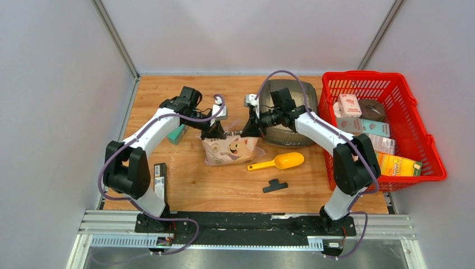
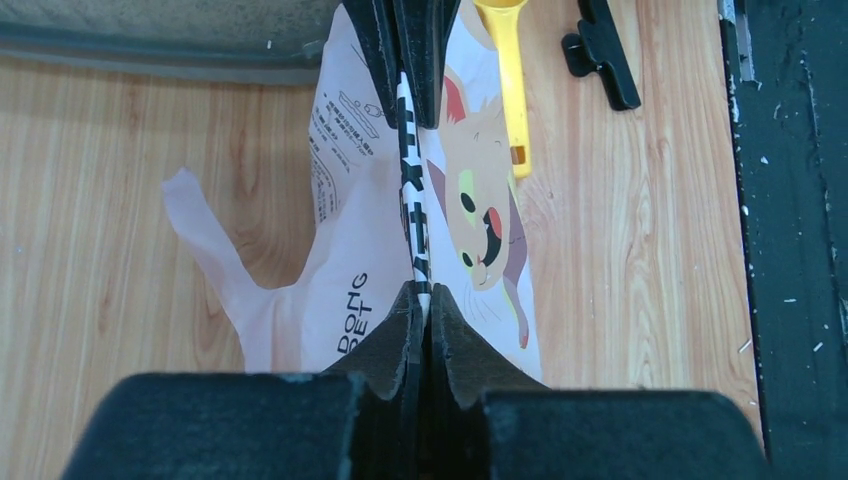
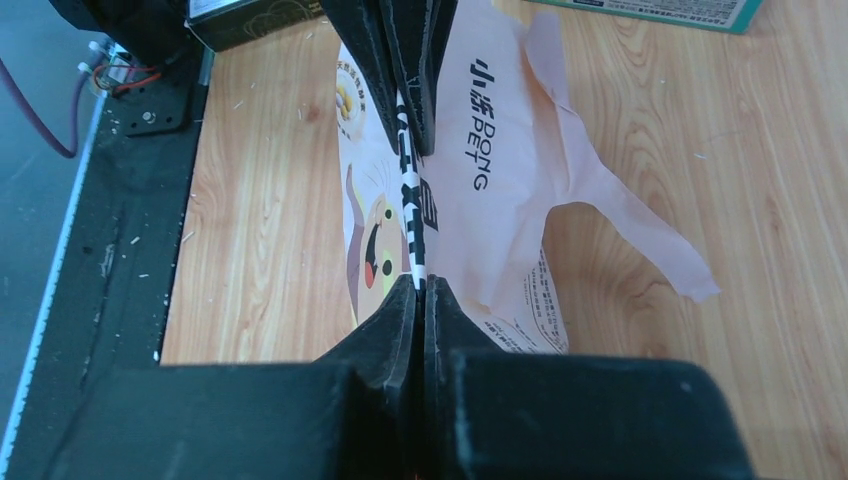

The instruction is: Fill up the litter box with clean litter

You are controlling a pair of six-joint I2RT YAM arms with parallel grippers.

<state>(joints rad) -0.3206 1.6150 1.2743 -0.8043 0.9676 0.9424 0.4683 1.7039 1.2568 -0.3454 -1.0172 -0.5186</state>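
Observation:
The pink-white cat-print bag (image 1: 231, 148) stands on the wooden table, held by its top edge at both ends. My left gripper (image 1: 215, 130) is shut on the bag's left end; in its wrist view the jaws (image 2: 421, 295) pinch the striped top seam of the bag (image 2: 360, 230). My right gripper (image 1: 250, 128) is shut on the right end, its jaws (image 3: 420, 285) pinching the same seam of the bag (image 3: 500, 190). The dark grey litter box (image 1: 291, 112) sits just behind the right gripper. No clean litter shows; it is hidden.
A yellow scoop (image 1: 278, 162) and a black clip (image 1: 275, 186) lie in front of the bag. A red mesh basket (image 1: 414, 112) with several boxes stands at the right. A teal box (image 1: 177, 133) and a black box (image 1: 160, 178) lie at the left.

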